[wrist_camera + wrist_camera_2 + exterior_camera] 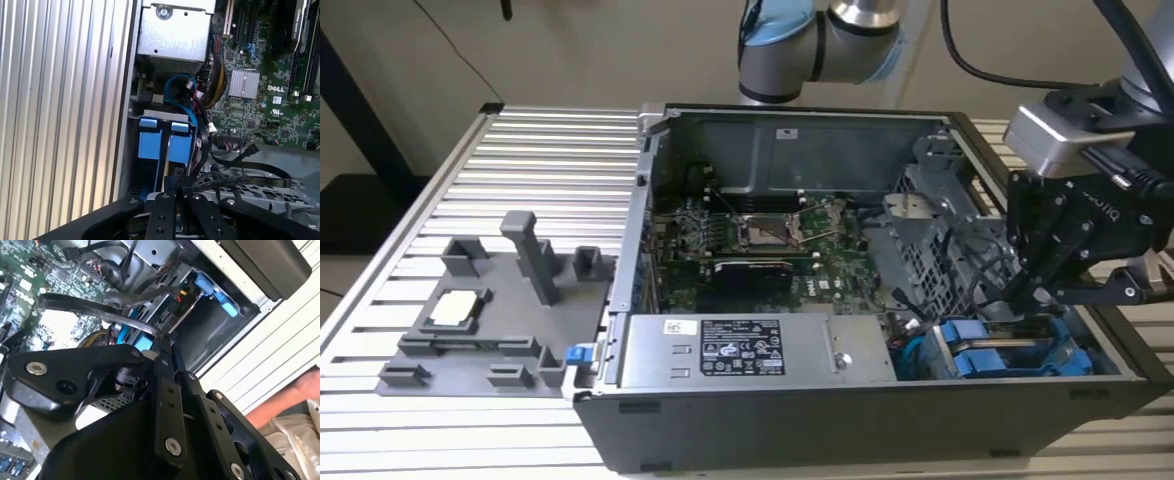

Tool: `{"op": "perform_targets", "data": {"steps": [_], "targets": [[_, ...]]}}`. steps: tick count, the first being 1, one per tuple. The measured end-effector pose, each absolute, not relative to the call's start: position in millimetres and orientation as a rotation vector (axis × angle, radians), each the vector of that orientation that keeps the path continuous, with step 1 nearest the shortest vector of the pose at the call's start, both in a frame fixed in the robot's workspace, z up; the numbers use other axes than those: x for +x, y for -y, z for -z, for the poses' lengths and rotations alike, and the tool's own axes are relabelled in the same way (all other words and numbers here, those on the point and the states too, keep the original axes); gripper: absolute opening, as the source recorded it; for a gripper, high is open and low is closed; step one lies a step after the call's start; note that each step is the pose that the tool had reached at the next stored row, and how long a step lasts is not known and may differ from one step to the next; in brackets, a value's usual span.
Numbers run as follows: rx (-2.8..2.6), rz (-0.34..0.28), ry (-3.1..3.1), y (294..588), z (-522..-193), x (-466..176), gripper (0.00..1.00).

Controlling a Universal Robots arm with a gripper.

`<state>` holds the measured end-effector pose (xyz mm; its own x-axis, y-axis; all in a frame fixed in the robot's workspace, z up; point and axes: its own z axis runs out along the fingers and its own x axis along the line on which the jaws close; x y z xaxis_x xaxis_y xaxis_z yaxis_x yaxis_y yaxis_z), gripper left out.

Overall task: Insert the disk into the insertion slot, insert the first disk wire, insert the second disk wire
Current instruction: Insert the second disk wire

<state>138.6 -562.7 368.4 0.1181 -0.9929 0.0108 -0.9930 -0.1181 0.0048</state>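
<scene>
disk [1003,352] in its bright blue plastic carrier sits inside the insertion slot [1067,372], the grey sheet-metal cage at the corner of the open computer case [854,420] on the exterior view's right; in the first wrist view the carrier's two glossy blue tabs [165,142] stand side by side in that rectangular bay. the gripper [1034,290] hangs just above the cage, its slim black fingers [172,192] drawn close together on a flat black cable [240,181] that curves over the perforated bracket. a grey labelled power-supply box [754,350] lies beside the cage, the green motherboard [761,245] behind it. the case rests on a ribbed aluminium table [534,170].
</scene>
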Motion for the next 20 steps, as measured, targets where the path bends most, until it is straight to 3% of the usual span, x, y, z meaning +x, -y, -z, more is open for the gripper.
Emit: {"op": "perform_targets", "data": {"steps": [5,17,20], "targets": [[2.362,0.055,2.123,563,-367,139,0.15],[2.352,0.137,2.119,593,-361,144,0.15],[2.376,0.188,2.14,594,-361,145,0.15]]}}
